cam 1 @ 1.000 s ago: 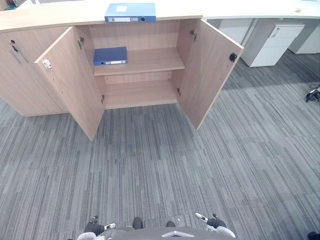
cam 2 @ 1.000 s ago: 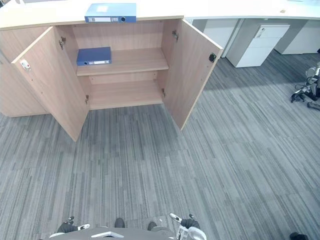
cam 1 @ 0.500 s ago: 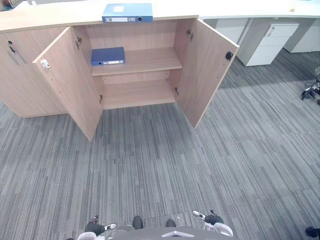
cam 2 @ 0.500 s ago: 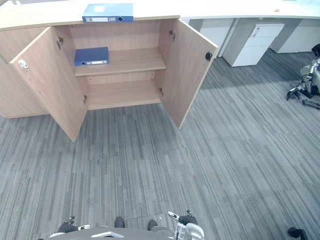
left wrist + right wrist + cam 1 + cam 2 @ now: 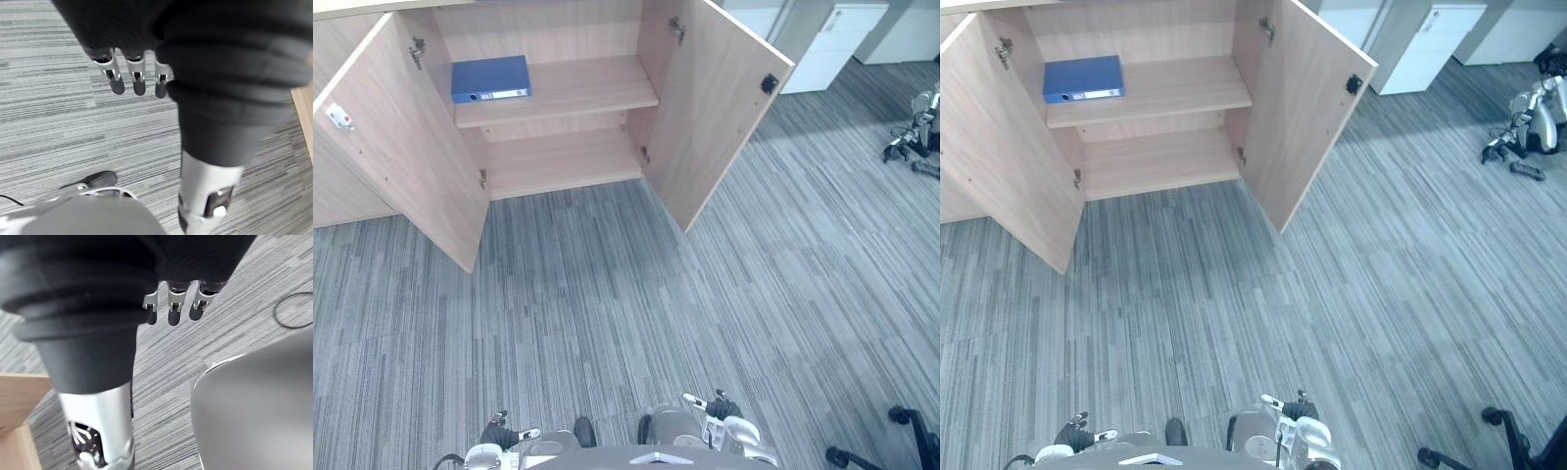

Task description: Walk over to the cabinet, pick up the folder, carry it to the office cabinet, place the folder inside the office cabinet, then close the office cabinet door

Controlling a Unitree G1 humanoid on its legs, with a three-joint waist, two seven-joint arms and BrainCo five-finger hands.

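A dark blue folder [image 5: 489, 78] lies flat on the upper shelf of the open wooden cabinet [image 5: 570, 159], toward its left side. The cabinet's left door [image 5: 403, 147] and right door [image 5: 717, 110] both stand swung wide. My left hand [image 5: 505, 435] and right hand [image 5: 715, 407] hang low by my sides, far from the cabinet. In the wrist views the left hand's fingers [image 5: 117, 81] and the right hand's fingers [image 5: 171, 308] hang relaxed over the grey carpet and hold nothing.
Striped grey carpet [image 5: 607, 294] stretches between me and the cabinet. A white drawer unit [image 5: 827, 49] stands at the back right. A grey-white object [image 5: 1528, 127] lies on the floor at far right. A black wheeled chair base [image 5: 896, 441] sits at lower right.
The camera has moved forward and tipped down: the cabinet sits nearer and higher in the picture, and its top with the light blue folder has left the frame. Both hands stay low.
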